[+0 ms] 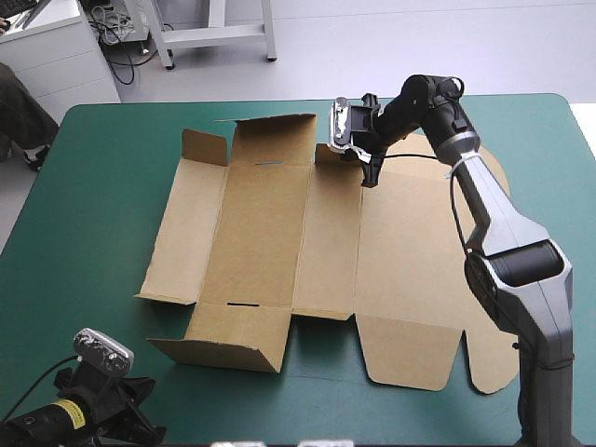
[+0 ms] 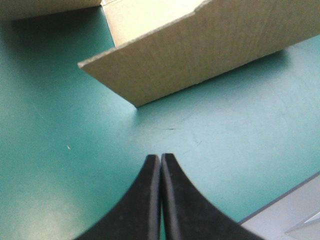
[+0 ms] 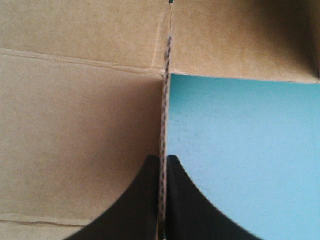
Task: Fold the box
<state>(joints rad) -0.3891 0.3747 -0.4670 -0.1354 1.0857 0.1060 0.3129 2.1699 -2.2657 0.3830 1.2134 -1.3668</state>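
Observation:
The brown box (image 1: 261,223) lies as a mostly flat sheet in the middle of the teal-green table. Its near-left flap (image 1: 233,340) and its far flaps (image 1: 275,140) stand partly raised. The rounded lid panel (image 1: 419,270) lies flat at the right. My right gripper (image 1: 366,166) is at the sheet's far edge, shut on a small upright flap. The right wrist view shows that flap's edge (image 3: 165,110) running between the fingers of the right gripper (image 3: 163,159). My left gripper (image 1: 140,410) rests near the table's front-left corner. This left gripper (image 2: 160,157) is shut on nothing, with the raised near flap (image 2: 200,55) ahead of it.
Bare teal-green cover (image 1: 93,205) stretches between the box and the table's left edge, and a strip of it (image 1: 326,400) runs along the front. The table's far edge (image 1: 279,101) lies close behind the raised far flaps.

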